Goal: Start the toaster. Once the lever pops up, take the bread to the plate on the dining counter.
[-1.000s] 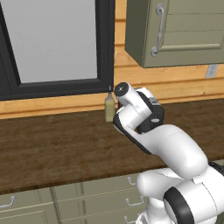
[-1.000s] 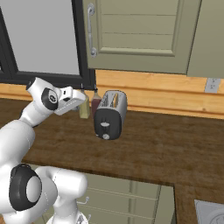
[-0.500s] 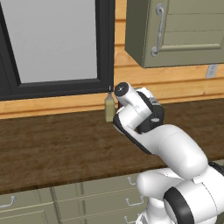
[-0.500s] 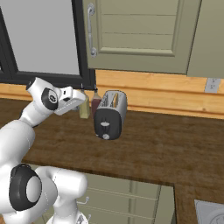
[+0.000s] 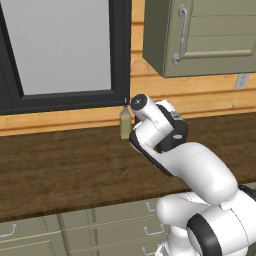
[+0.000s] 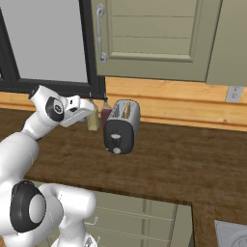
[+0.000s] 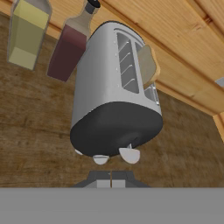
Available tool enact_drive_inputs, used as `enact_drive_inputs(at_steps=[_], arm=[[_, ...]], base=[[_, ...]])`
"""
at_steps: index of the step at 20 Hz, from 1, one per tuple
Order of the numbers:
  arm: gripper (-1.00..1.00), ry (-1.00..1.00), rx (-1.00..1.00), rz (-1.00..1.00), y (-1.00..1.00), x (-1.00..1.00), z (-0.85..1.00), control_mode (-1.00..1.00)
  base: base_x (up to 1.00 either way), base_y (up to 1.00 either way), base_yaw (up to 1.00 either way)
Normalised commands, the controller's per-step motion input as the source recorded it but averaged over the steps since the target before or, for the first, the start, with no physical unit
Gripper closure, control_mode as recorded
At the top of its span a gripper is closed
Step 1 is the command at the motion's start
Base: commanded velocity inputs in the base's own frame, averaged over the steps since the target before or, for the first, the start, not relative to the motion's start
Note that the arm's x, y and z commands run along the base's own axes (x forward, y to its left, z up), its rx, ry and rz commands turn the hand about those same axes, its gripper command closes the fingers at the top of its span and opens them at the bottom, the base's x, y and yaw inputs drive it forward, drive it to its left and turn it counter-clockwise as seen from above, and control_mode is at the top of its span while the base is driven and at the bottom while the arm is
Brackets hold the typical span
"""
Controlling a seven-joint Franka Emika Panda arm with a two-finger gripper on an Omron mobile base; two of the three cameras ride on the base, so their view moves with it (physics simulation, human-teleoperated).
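In the left base view, my white arm rises from five o'clock and bends toward the wall, its wrist near a yellowish bottle (image 5: 125,124) at the back of the dark wood counter (image 5: 60,165). A black-framed window (image 5: 60,50) sits at eleven o'clock and a green cabinet (image 5: 210,35) at one o'clock.

In the right base view, the arm comes up from seven o'clock. The toaster (image 6: 121,126), silver with a dark end face, stands on the counter at the centre, with the yellowish bottle and a dark red bottle (image 6: 104,114) just beside it at nine o'clock.

In the hand view, the toaster fills the centre, its dark end toward me. The bread (image 7: 147,65) stands in a slot at one o'clock, its top poking out. The gripper (image 7: 111,178) shows at six o'clock; its fingertips sit close together, touching nothing, so I read it as clenched and empty.
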Motion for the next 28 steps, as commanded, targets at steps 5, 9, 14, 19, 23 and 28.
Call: enact_drive_inputs(at_steps=[5, 9, 14, 19, 23, 28], arm=[[1.00, 0.00, 0.00, 0.00, 0.00, 0.00, 0.00, -1.00], [1.00, 0.00, 0.00, 0.00, 0.00, 0.00, 0.00, -1.00], [1.00, 0.00, 0.00, 0.00, 0.00, 0.00, 0.00, -1.00], [1.00, -0.06, 0.12, 0.00, -0.08, -0.16, 0.02, -1.00], [1.00, -0.10, 0.23, 0.00, -0.26, -0.24, 0.09, -1.00], [1.00, -0.07, 0.29, 0.00, -0.50, -0.04, 0.11, -1.00]], base=[[0.00, 0.00, 0.00], [0.00, 0.00, 0.00], [0.00, 0.00, 0.00], [0.00, 0.00, 0.00], [0.00, 0.00, 0.00], [0.00, 0.00, 0.00]])
